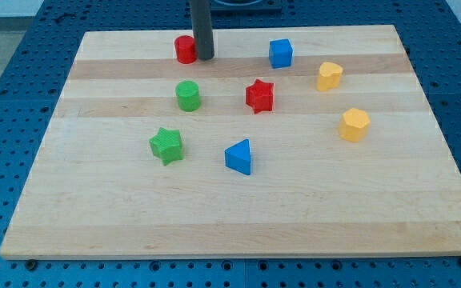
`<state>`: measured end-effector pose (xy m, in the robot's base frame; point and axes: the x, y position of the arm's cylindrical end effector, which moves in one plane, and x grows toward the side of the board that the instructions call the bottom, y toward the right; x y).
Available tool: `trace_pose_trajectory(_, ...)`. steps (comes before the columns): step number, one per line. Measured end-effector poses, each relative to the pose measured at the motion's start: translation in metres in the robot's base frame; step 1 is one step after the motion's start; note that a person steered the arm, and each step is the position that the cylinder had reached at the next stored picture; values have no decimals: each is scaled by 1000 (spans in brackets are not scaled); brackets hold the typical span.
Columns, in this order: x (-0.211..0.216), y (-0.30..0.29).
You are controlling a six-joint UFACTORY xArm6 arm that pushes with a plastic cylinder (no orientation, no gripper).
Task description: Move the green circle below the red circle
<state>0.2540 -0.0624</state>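
The green circle [188, 95] stands on the wooden board [238, 216], left of centre. The red circle [185, 49] stands near the board's top edge, straight above the green circle with a gap between them. My tip [205, 58] is down on the board, right beside the red circle on its right, touching or nearly touching it. The tip is above and slightly right of the green circle, clearly apart from it.
A red star [259, 95] lies right of the green circle. A green star [166, 146] lies below-left of it, a blue triangle [239, 157] below-right. A blue cube [280, 53] is at top, and yellow blocks [330, 76] [355, 125] at right.
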Motion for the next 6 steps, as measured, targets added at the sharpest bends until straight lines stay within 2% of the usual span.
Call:
trace_pose_trajectory(2,-7,-29)
trace_pose_trajectory(3,-7,-18)
trace_pose_trajectory(4,13,42)
trace_pose_trajectory(6,80,41)
